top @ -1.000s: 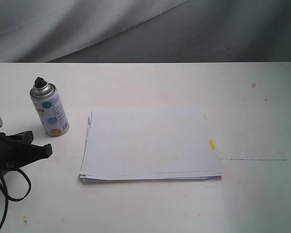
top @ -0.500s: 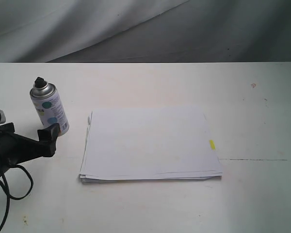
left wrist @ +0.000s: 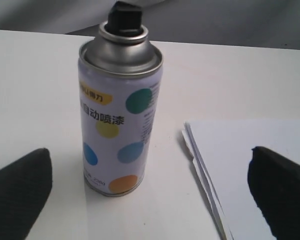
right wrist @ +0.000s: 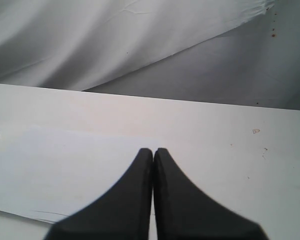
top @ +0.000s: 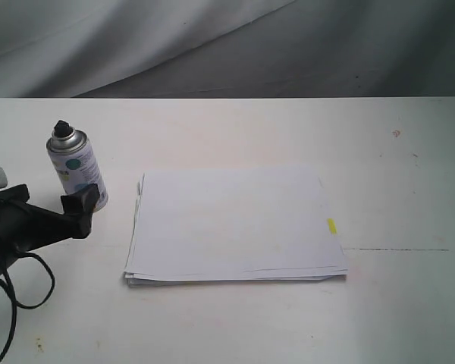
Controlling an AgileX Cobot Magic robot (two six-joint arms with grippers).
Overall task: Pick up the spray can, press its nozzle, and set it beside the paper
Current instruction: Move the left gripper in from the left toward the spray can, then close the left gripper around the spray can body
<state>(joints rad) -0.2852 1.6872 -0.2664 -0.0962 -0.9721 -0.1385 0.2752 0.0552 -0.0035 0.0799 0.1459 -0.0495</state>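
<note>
The spray can [top: 77, 171] stands upright on the white table [top: 409, 303], left of the paper [top: 235, 224], with its black nozzle [top: 61, 127] on top. In the left wrist view the spray can [left wrist: 117, 120] shows teal, yellow, blue and orange dots, and the nozzle [left wrist: 126, 17] sits above the silver shoulder. My left gripper [top: 53, 200] is open just in front of the can, touching nothing. Its fingers [left wrist: 20, 190] flank the can's base in the left wrist view, with the paper [left wrist: 250, 165] beside it. My right gripper [right wrist: 153, 150] is shut and empty, off to the right of the paper [right wrist: 65, 170].
A small yellow tab [top: 331, 226] marks the paper's right edge. Grey cloth [top: 212, 45] hangs behind the table. A black cable [top: 15, 296] loops under the left arm. A thin dark line [top: 394, 249] runs across the table right of the paper.
My left gripper has moved forward and slightly right toward the spray can; one finger now overlaps the can's base in the exterior view. Can and paper have not moved.
</note>
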